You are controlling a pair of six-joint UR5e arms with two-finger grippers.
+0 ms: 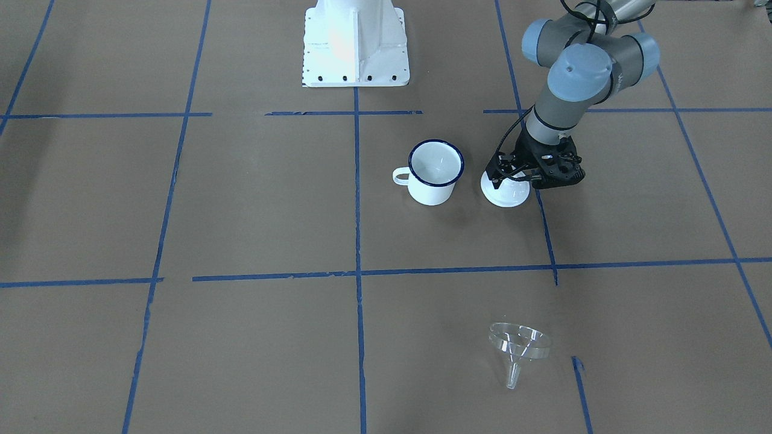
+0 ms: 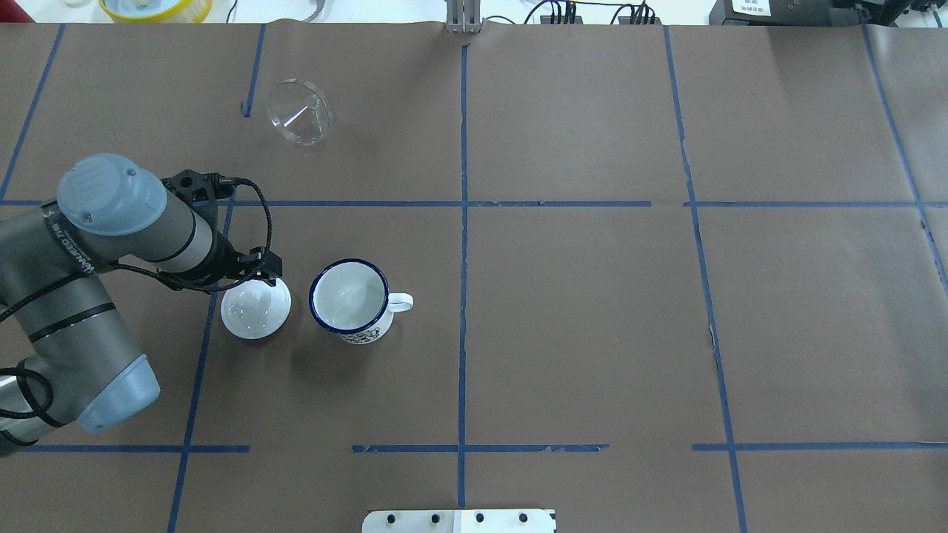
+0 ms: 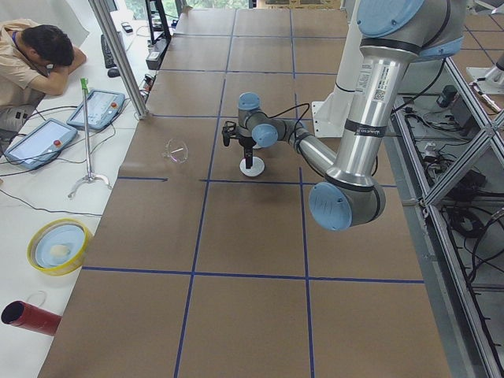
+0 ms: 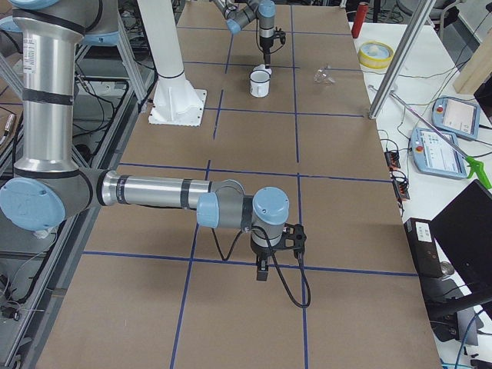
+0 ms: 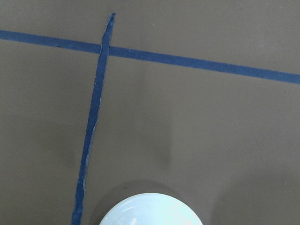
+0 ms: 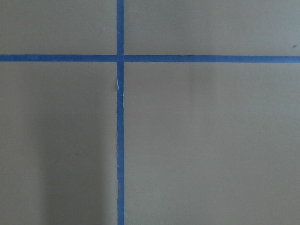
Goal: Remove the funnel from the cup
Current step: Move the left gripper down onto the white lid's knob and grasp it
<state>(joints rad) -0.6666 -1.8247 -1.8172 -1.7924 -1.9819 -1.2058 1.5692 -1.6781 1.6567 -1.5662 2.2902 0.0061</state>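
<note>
Front-on, the left tool point(image 1: 505, 176) sits low over the lid point(image 1: 506, 195) beside the cup point(image 1: 435, 175) — overhead shows it too. The funnel point(image 1: 520, 345) lies lower right. Only a side view catches the right tool point(image 4: 262, 272) — both are open.

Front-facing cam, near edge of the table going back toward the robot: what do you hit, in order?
funnel → cup → white robot base. The lid sits level with the cup, so it is left out of the order.
</note>
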